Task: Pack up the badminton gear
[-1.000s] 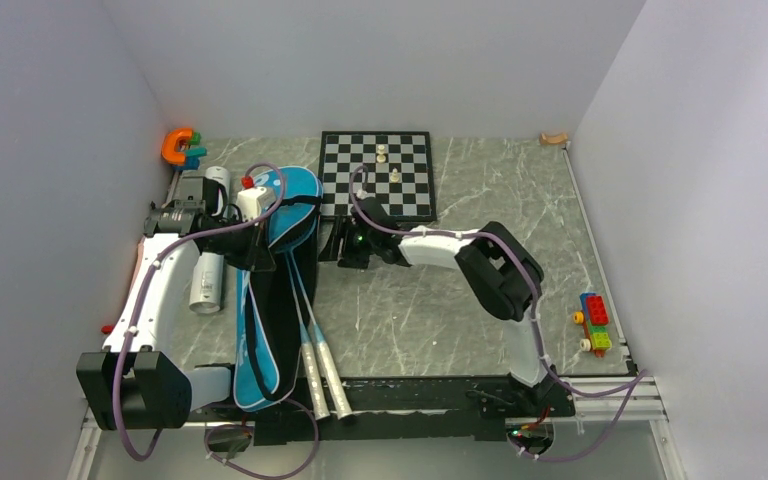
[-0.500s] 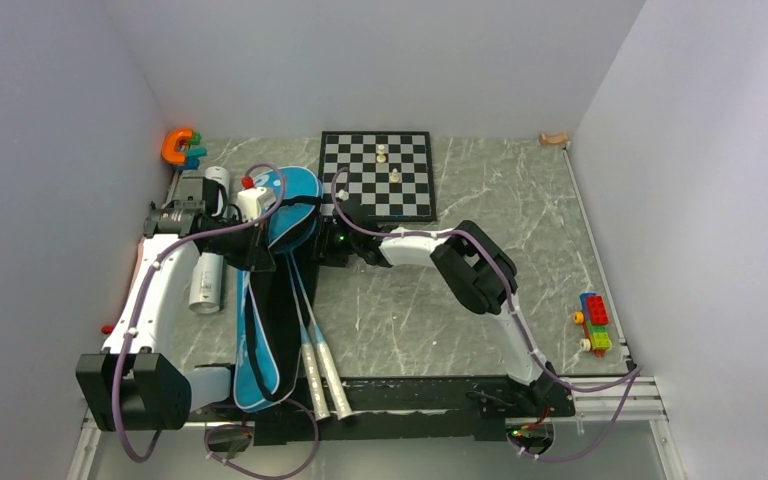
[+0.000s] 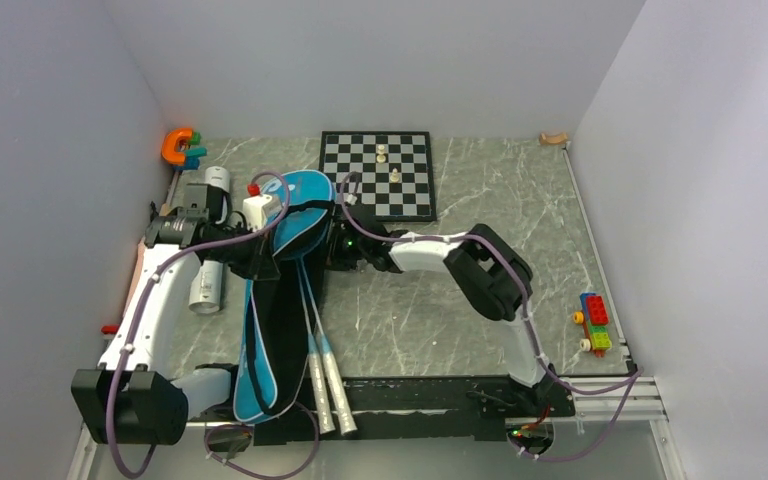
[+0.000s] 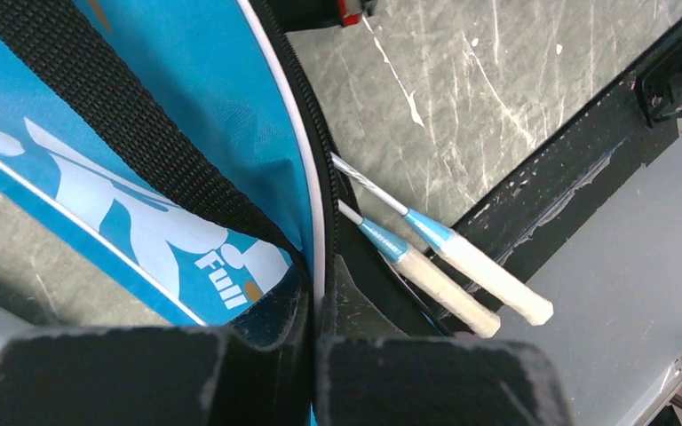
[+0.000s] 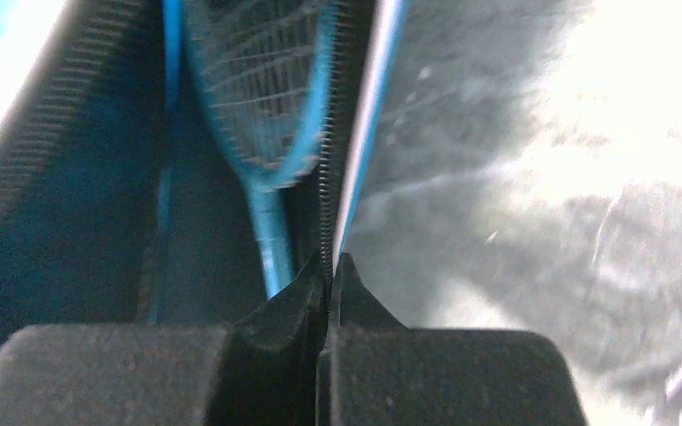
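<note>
Right wrist: hand [image 5: 329,266] pinches bag [image 5: 366,115] zipper edge, racket [image 5: 257,115] alongside.

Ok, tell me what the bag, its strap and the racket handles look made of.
The bag looks like thin synthetic cloth, slightly glossy, with printed lettering. Its strap is black woven webbing, ribs visible. The handles seem wrapped in matte white grip, foam or tape, can't tell.

Blue bag [image 4: 204,98] (white lettering, black strap [image 4: 115,133]), light-blue rackets [image 4: 426,232] with white handles [image 4: 488,275] — black-and-white checked chessboard [image 3: 377,175].
</note>
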Controlling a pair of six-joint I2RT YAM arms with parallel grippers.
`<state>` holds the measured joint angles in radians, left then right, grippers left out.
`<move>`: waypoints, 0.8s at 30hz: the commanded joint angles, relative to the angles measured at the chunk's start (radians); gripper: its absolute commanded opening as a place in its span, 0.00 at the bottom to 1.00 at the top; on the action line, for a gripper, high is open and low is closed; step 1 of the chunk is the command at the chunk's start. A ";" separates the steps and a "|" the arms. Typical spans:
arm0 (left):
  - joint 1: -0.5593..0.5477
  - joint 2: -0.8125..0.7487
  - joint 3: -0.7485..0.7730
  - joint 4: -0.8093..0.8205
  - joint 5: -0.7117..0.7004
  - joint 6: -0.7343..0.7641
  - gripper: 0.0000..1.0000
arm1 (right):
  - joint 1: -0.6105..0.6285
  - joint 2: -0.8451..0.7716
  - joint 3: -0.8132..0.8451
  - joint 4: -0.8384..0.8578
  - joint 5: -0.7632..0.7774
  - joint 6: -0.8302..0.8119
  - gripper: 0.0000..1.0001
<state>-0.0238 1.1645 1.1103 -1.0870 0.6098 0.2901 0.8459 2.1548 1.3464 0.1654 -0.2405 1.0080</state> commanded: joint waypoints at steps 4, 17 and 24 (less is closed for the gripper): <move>-0.065 -0.084 -0.049 0.050 -0.005 0.014 0.12 | 0.005 -0.328 -0.048 -0.120 -0.043 -0.037 0.00; -0.245 -0.072 -0.041 0.150 0.135 -0.051 0.68 | 0.008 -0.535 -0.127 -0.243 -0.031 0.025 0.00; -0.367 -0.018 -0.034 0.179 0.197 -0.030 0.74 | 0.038 -0.613 -0.156 -0.288 0.018 0.069 0.00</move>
<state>-0.3347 1.1259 1.0420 -0.9497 0.7181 0.2424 0.8566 1.6424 1.1904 -0.1604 -0.2306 1.0199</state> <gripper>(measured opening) 0.733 0.022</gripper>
